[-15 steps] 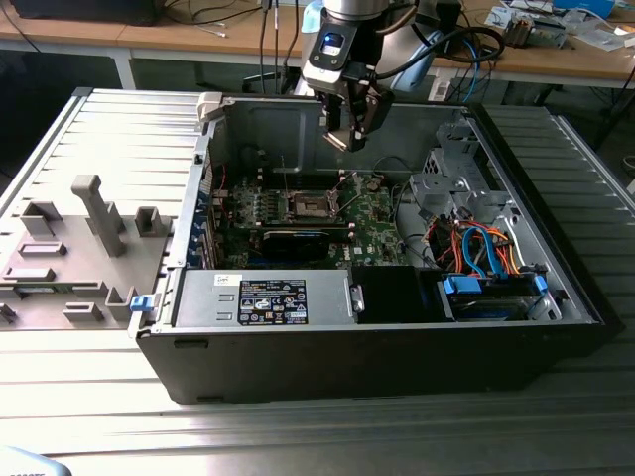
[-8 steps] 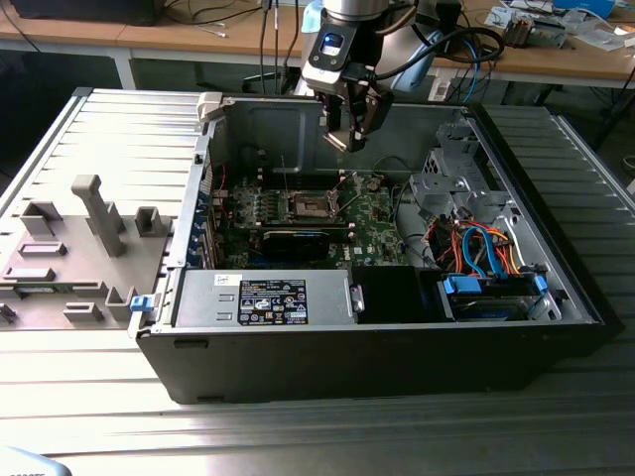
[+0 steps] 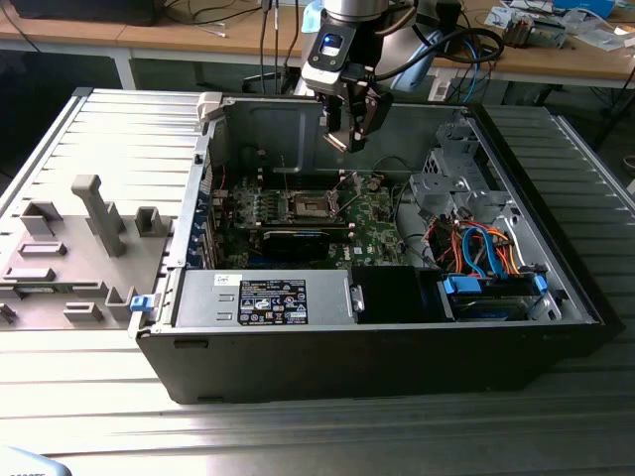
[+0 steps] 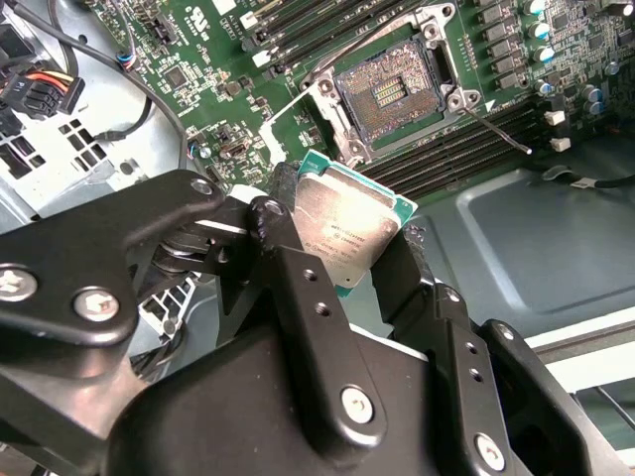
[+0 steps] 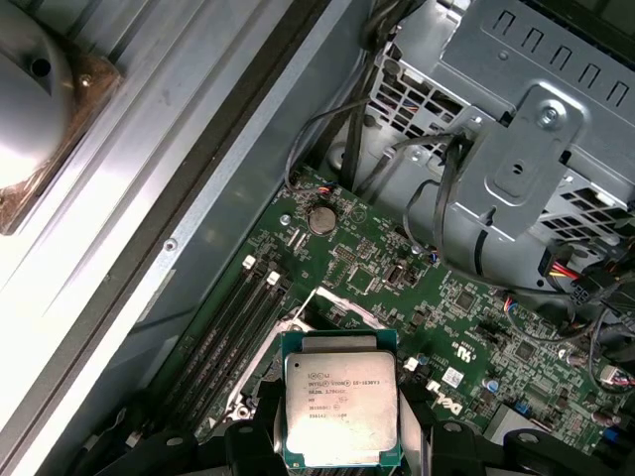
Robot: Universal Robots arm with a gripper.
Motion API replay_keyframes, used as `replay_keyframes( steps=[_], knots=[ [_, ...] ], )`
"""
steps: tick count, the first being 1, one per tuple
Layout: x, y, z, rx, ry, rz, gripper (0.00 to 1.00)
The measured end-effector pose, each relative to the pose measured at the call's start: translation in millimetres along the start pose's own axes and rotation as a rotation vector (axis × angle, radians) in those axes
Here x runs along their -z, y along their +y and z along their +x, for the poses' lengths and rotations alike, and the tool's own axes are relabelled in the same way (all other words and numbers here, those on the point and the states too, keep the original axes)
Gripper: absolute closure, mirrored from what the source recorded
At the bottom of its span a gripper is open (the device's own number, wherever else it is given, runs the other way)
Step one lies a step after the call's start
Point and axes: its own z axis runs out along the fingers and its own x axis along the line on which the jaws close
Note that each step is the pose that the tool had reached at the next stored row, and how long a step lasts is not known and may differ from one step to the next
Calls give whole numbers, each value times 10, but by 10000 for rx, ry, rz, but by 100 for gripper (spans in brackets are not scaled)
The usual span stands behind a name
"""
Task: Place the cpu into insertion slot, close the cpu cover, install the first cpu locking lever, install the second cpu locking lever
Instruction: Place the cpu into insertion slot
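Silver-grey cpu [image 5: 342, 405], green-edged, clamped in the gripper [image 4: 345, 260]

Several short lines of fine dark print stand on the dull silver-grey metal top of the small flat square cpu [image 5: 340, 407] [image 4: 347, 233], seen in both wrist views; the letters are too fine to read with certainty. In the exterior view, a white rectangular label [image 3: 271, 300] with a black block and rows of small symbols sits on the grey metal power supply box [image 3: 198, 297] inside the open black computer case [image 3: 397, 367]; its print cannot be read. White printed marks and a small white sticker [image 5: 453, 376] stand on the green motherboard [image 5: 476, 327]; none is legible.
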Motion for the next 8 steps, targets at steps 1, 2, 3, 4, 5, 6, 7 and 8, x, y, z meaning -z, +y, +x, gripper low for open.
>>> replay_keyframes(
  steps=[1,2,3,4,5,6,7,8],
  knots=[
    [0,0,0,-9,-1,1,45],
    [-1,0,0,-17,-1,0,45],
    [-1,0,0,-31,-2,1,45],
    [-1,0,0,-50,-3,1,45],
    [-2,0,0,-63,-3,2,45],
    [-2,0,0,-79,-4,2,45],
    [-3,0,0,-104,-5,2,45],
    [-3,0,0,-120,-6,3,45]
  ],
)
